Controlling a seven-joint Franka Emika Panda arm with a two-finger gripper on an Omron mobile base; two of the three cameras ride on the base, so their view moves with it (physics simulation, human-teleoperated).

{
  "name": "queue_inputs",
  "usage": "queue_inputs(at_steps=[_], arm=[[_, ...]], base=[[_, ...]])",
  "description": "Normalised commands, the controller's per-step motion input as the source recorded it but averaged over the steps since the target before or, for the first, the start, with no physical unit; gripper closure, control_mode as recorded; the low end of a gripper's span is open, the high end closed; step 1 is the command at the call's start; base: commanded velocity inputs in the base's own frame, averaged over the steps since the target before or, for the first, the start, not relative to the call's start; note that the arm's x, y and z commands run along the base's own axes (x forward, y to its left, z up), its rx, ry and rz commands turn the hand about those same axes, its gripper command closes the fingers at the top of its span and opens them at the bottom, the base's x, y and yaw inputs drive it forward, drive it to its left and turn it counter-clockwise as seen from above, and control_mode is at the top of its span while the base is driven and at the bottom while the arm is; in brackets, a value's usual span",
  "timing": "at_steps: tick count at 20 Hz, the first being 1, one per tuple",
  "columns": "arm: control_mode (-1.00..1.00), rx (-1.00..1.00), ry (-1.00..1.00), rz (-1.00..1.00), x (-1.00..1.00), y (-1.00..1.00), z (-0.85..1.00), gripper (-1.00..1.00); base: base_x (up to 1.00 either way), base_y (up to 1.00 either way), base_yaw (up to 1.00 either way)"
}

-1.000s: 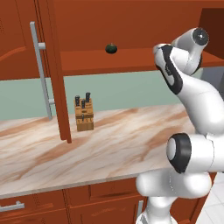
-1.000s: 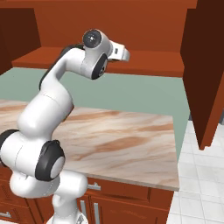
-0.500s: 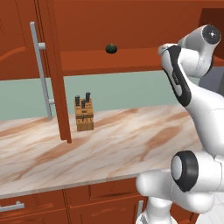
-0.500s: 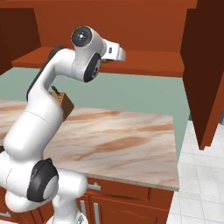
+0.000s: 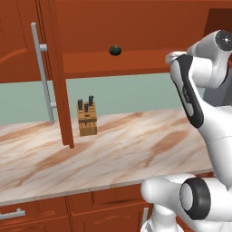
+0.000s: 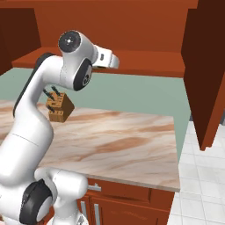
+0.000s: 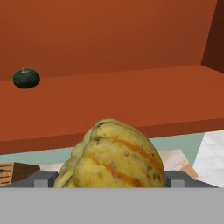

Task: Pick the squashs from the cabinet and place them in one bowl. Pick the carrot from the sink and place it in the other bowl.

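Cabinet (image 5: 136,31) is standing open, red-brown, w/ long grey bar handle on its door. Below it, marbled worktop (image 5: 118,149) is carrying a knife block (image 5: 87,118). A yellow-orange ribbed squash (image 7: 114,155) is sitting big betw. the claw (image 7: 111,177) tips in hand view; a small dark green squash (image 5: 115,50) is resting on the cabinet shelf, well to the left. Vs half a sec ago, arm's upper part is sitting further right in left base view. Claw is spread wide, clamping the yellow squash on both sides.

Two squashes (image 7: 26,78) (image 7: 114,155), one knife block (image 5: 87,118).
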Motion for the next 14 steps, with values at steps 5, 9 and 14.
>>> queue_inputs(at_steps=[5, 9, 14], arm=[[-1.0, 0.08, 0.0, -0.01, -0.42, 0.2, -0.17, 1.0], [-1.0, 0.08, 0.0, -0.02, -0.37, 0.26, -0.16, 1.0], [-1.0, 0.01, -0.01, -0.01, -0.32, 0.31, -0.11, 1.0]], base=[[0.0, 0.0, 0.0], [0.0, 0.0, 0.0], [0.0, 0.0, 0.0]])
